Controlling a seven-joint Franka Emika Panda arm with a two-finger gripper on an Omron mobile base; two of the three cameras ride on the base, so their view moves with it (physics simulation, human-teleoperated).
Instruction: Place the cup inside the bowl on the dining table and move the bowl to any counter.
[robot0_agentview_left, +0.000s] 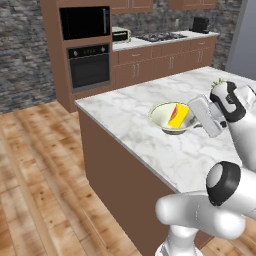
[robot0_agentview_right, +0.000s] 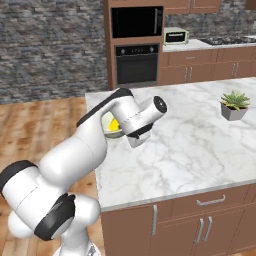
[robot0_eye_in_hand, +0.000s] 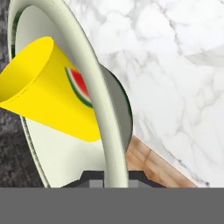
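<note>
1. Left base view: the bowl (robot0_agentview_left: 172, 119) sits on the marble tabletop (robot0_agentview_left: 130, 107) of the dining table, close to its near edge, and the cup (robot0_agentview_left: 179, 116) lies tilted inside it, yellow against the cream wall. The gripper (robot0_agentview_left: 198, 119) is right at the bowl's right rim, its white hand block touching that side. The fingertips themselves are hidden here.

2. Right base view: the arm sweeps across the front, covering most of the bowl (robot0_agentview_right: 111, 128). A sliver of pale rim peeks out beside the wrist, with a patch of the yellow cup (robot0_agentview_right: 114, 125) in it. A potted plant (robot0_agentview_right: 234, 105) stands well apart on the far right of the same tabletop. An oven (robot0_agentview_right: 136, 64) is set in the cabinet wall behind.

3. Hand view: up close, the bowl's rim (robot0_eye_in_hand: 100, 109) runs down between the two dark fingertips of the gripper (robot0_eye_in_hand: 110, 176). The jaws are pinching that rim, one finger inside, one outside. The cup (robot0_eye_in_hand: 52, 92) leans on the inner wall, its red watermelon patch facing the rim.
</note>
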